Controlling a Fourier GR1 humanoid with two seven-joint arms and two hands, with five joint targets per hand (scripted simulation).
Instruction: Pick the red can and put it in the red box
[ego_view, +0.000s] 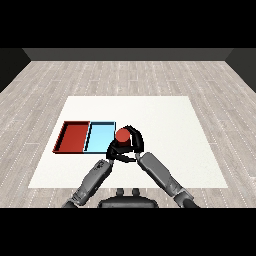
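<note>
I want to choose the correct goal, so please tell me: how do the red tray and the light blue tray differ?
The red tray is dark red; the light blue tray is pale blue. The red tray lies at the far left, away from the hands, while the light blue tray lies right beside the right hand that curls round the red can. Both are shallow rectangles, side by side, with nothing inside.

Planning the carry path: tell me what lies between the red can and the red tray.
In the head view, the light blue tray lies between the red can, held in the right hand, and the red tray.
</note>
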